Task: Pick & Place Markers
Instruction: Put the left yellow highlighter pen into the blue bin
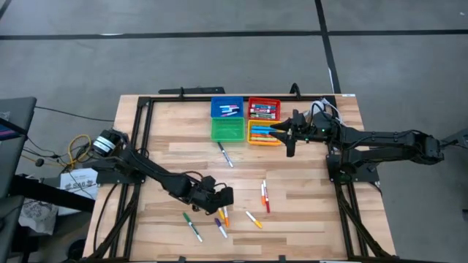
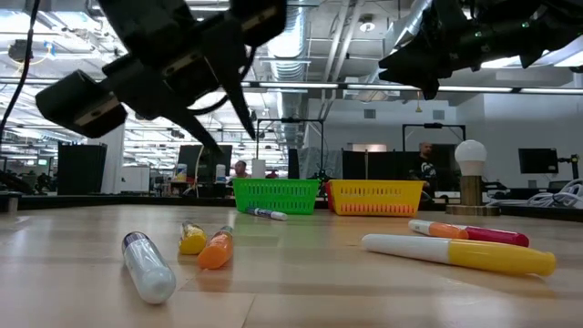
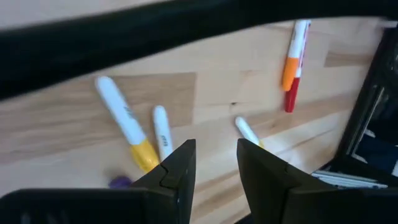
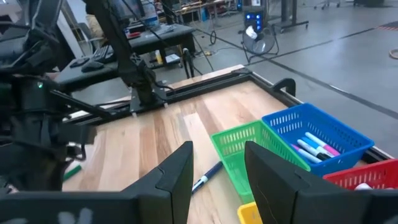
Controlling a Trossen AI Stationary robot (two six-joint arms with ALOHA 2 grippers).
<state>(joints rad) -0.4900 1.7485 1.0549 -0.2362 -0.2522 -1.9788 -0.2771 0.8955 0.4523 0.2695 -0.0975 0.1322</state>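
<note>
Several markers lie flat on the wooden table (image 1: 307, 183). A cluster (image 1: 221, 217) lies near the front, with a green marker (image 1: 191, 226) to its left. An orange and a red marker (image 1: 265, 196) lie right of it, and a blue-capped one (image 1: 225, 155) lies mid-table. My left gripper (image 1: 225, 199) hangs open just above the cluster. In the left wrist view (image 3: 216, 149) nothing is between its fingers, and a yellow-capped marker (image 3: 127, 127) lies beyond them. My right gripper (image 1: 289, 140) hovers open and empty (image 4: 217, 158) over the yellow bin (image 1: 257, 139).
Four bins stand at the table's far middle: blue (image 1: 227, 108), red (image 1: 264, 109), green (image 1: 227, 130) and yellow, the first, second and last with markers inside. A black frame (image 1: 142, 131) runs along the table's sides. Bare wood lies at the table's left and right.
</note>
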